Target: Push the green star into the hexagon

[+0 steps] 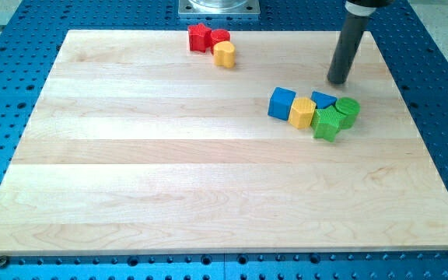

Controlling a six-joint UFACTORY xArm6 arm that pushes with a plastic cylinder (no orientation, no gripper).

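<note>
The green star (327, 124) lies at the view's right of the wooden board, touching the right side of the yellow hexagon (302, 113). A green round block (348, 111) touches the star on its upper right. A blue triangle block (323, 99) sits just above the star, between the hexagon and the green round block. A blue cube (281, 103) is against the hexagon's left side. My tip (337, 81) is a short way above this cluster, just above and to the right of the blue triangle, and touches no block.
Near the board's top edge, left of centre, there is a group of three: a red star (199, 36), a red round block (220, 36) and a yellow heart (225, 54). The board (131, 171) lies on a blue perforated table.
</note>
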